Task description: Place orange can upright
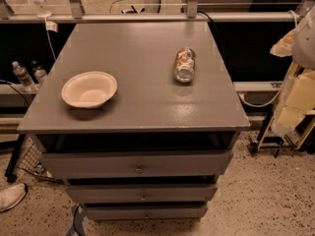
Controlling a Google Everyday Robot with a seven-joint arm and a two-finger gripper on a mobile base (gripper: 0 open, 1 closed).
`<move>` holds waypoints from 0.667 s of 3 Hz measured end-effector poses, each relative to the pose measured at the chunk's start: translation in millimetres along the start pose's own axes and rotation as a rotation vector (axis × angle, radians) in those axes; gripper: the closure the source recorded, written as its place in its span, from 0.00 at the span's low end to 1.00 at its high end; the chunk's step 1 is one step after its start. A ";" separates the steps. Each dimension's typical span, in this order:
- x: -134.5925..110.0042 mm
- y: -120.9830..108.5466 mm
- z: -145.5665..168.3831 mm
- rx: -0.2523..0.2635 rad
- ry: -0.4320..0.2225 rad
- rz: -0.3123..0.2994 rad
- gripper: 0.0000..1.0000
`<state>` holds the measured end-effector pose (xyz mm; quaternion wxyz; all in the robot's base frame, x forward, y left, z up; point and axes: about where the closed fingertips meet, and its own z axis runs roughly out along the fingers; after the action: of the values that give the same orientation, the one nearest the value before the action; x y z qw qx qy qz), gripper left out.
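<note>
The orange can (184, 65) lies on its side on the grey cabinet top (142, 48), right of centre, with one shiny silver end facing the front. It is orange-brown with a whitish patterned label. My gripper (294, 102) shows as pale cream shapes at the far right edge of the camera view. It is off the side of the cabinet, well to the right of the can and higher than it. Nothing is seen held in it.
A cream bowl (89, 89) sits upright on the left front part of the cabinet top. The cabinet has three drawers (139, 168) below. Water bottles (23, 76) stand on a ledge at the left. A rail (147, 17) runs behind the cabinet.
</note>
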<state>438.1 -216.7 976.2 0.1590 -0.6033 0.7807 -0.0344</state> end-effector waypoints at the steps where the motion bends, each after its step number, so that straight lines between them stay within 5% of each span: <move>1: 0.0 0.0 0.0 0.000 0.000 0.000 0.00; 2: 0.2 -8.1 2.8 0.014 -0.029 0.040 0.00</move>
<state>446.4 -218.7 975.5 0.1751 -0.5870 0.7899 -0.0281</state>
